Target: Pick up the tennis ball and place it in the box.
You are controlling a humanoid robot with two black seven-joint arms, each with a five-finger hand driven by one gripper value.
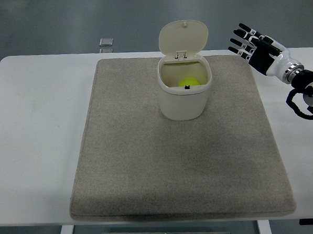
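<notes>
A yellow-green tennis ball point(188, 83) lies inside a cream box point(184, 100) that stands on the far middle of a grey mat point(148, 164). The box's hinged lid point(183, 38) stands open and upright behind it. My right hand point(250, 44) is in the air to the right of the box, well apart from it. Its fingers point(243, 39) are spread straight and hold nothing. My left arm is out of view.
The grey mat covers the middle of the white table point(36, 128). A small grey square object point(106, 42) lies beyond the table's far edge on the floor.
</notes>
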